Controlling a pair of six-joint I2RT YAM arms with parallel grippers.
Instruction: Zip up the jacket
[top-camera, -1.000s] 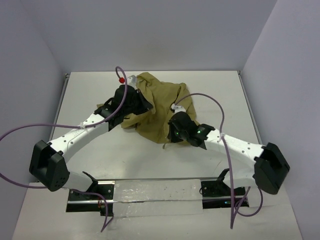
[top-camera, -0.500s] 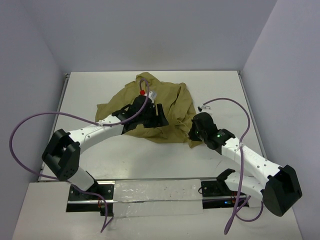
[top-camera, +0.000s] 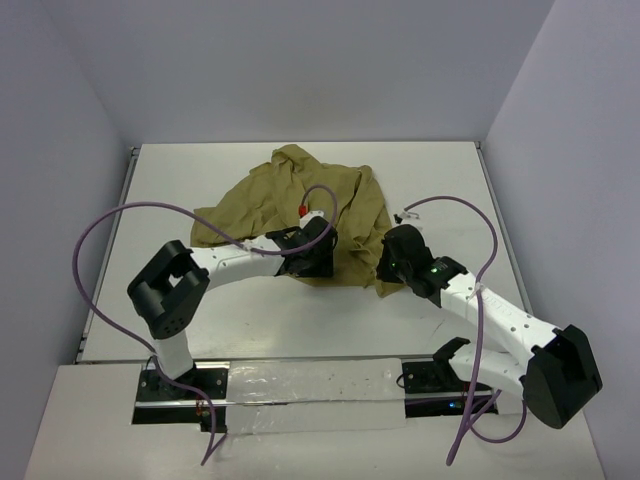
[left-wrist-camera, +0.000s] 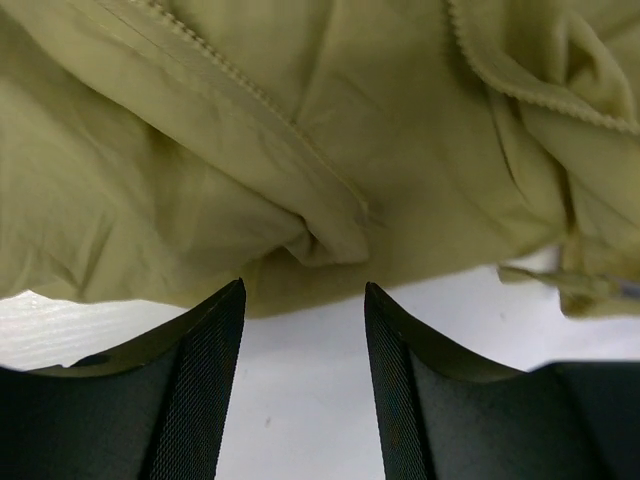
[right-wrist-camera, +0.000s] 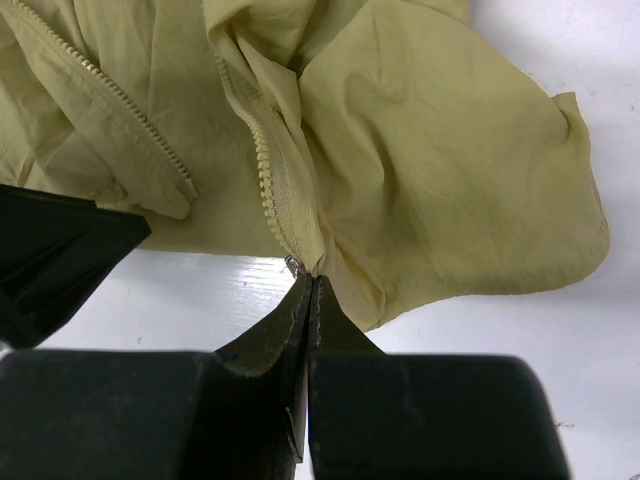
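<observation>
The khaki jacket (top-camera: 290, 195) lies crumpled and unzipped in the middle of the white table (top-camera: 230, 320). My right gripper (top-camera: 385, 270) is at its front right corner. In the right wrist view that gripper (right-wrist-camera: 312, 278) is shut on the jacket (right-wrist-camera: 430, 150) at the bottom end of a zipper row (right-wrist-camera: 265, 150), beside a small metal piece (right-wrist-camera: 292, 265). A second zipper row (right-wrist-camera: 110, 90) runs to the left. My left gripper (top-camera: 322, 258) stands open at the front hem; in its own view the gripper (left-wrist-camera: 300, 300) holds nothing, just short of the jacket (left-wrist-camera: 300, 120).
Purple cables (top-camera: 150, 210) loop above both arms, and one arches over the jacket's left part. The table ends at walls at the back and at both sides. The left gripper's dark body (right-wrist-camera: 60, 250) sits close to the left of the right fingers.
The left arm swung from the jacket's back left to its front hem and its gripper opened. The jacket's front right corner moved right. The right gripper pulled right with the hem, then stayed.
</observation>
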